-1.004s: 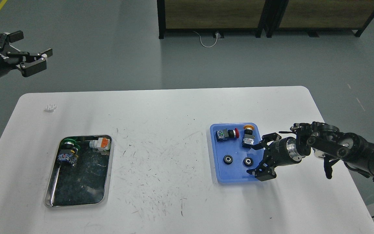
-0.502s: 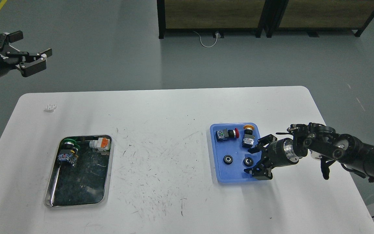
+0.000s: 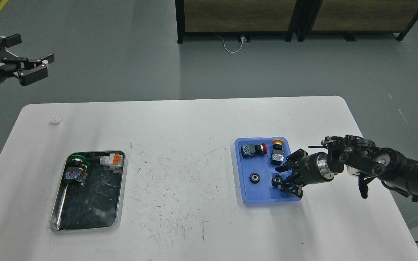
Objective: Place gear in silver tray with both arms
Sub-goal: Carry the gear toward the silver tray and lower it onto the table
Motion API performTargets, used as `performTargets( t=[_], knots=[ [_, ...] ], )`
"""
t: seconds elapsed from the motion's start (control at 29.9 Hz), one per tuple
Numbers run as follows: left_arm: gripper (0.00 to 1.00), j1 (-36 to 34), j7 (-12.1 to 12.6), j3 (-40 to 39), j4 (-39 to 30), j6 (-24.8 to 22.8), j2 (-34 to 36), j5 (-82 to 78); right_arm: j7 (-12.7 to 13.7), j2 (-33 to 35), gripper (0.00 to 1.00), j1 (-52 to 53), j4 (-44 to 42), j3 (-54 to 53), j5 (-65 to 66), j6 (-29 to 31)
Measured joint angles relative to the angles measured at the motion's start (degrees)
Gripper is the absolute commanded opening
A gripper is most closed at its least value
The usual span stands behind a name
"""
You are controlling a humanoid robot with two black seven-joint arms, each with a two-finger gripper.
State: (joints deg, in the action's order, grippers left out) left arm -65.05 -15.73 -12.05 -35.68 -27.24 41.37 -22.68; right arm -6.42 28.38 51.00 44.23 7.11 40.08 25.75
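Two small black gears lie in the blue plastic tray at the right: one gear lies free, the other gear sits between the fingers of my right gripper. That gripper is open around it and low over the tray. The silver tray lies at the left of the table. It holds a green-and-black button part and a white-and-orange part at its far end. My left gripper is open and empty, raised off the table's far left corner.
The blue tray also holds a red-capped button switch and a yellow-capped one at its far end. A small white piece lies near the table's far left. Dark cabinets stand on the floor behind.
My right gripper has come down slightly, narrowed its opening and now straddles the right gear. My left gripper has drifted slightly left and stays open.
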Motion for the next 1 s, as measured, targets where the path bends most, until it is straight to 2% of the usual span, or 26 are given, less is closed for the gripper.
performTargets(
  t=[0.54,1.0],
  knots=[
    [0.98,0.0,-0.1,0.2,0.0,0.0,0.8,0.0,0.0,0.0,0.28,-0.3,0.1,0.0,0.0,0.3],
    [0.98,0.0,-0.2,0.2,0.0,-0.1,2.1,0.0,0.0,0.6,0.28,4.7,2.6,-4.2,-0.9,2.2]
  ],
)
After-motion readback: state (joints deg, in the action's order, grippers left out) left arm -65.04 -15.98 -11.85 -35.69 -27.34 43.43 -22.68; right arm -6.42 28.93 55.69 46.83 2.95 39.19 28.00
